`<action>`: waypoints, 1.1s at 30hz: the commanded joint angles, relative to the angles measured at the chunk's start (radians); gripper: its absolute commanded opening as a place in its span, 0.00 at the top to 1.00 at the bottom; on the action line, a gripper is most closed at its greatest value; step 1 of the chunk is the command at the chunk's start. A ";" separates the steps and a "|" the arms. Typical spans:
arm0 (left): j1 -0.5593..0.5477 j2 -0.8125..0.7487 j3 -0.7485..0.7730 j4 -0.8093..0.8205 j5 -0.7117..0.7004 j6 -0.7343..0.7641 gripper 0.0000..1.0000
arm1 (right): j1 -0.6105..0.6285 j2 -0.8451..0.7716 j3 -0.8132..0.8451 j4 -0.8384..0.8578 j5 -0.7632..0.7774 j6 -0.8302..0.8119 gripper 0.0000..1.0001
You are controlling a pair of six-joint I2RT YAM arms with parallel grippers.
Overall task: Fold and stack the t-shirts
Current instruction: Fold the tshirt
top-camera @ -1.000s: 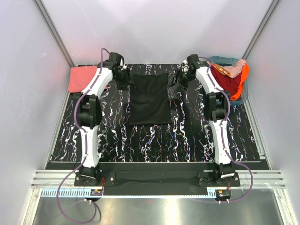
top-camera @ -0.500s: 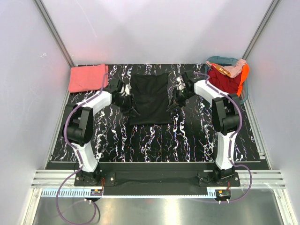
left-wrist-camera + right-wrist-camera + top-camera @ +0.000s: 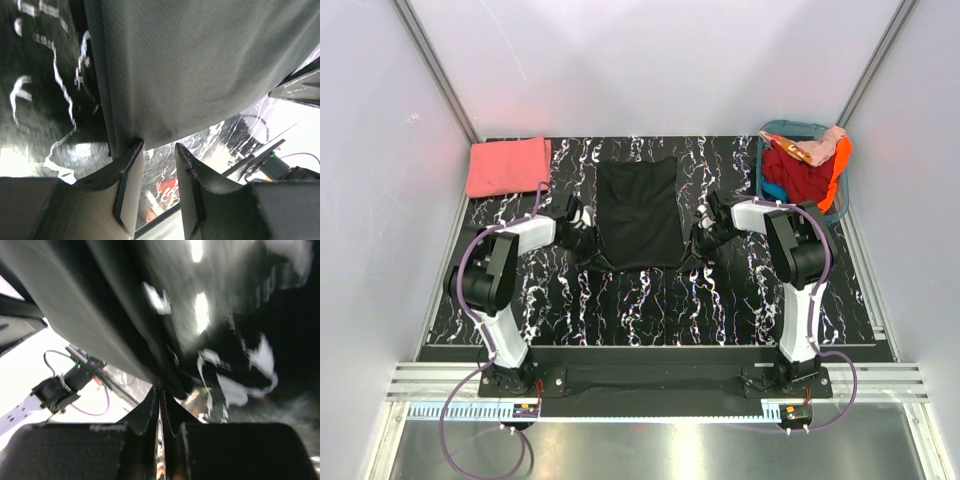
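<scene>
The black t-shirt lies flat in the middle of the mat, sleeves folded in, its near hem pulled out a little at both corners. My left gripper sits low at its near left corner. In the left wrist view the jaws stand apart, with the shirt's edge over the tips and nothing between the pads. My right gripper is at the near right corner. Its jaws are shut to a thin slit, and a fold of the shirt runs into the tips. The coral-pink t-shirt lies folded at the far left.
A teal basket at the far right corner holds red, orange and pale clothes. The mat is black with white marbling. Grey walls with metal rails close in both sides.
Both arms have swept from the shirt's far end down its sides to the near corners. The right jaws have closed and the left jaws have narrowed.
</scene>
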 commanded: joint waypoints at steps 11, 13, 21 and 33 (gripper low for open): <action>-0.034 -0.284 -0.292 0.004 -0.079 0.036 0.58 | 0.007 -0.275 -0.325 0.110 0.059 0.024 0.90; -0.036 -0.373 -0.298 -0.032 -0.087 0.027 0.52 | 0.007 -0.340 -0.335 0.113 0.066 0.033 0.79; -0.036 -0.611 -0.272 -0.143 -0.173 -0.066 0.34 | 0.018 -0.287 -0.296 0.160 0.040 0.093 0.46; -0.016 -0.695 -0.481 -0.041 -0.174 -0.267 0.34 | 0.105 -0.197 -0.295 0.260 0.104 0.219 0.43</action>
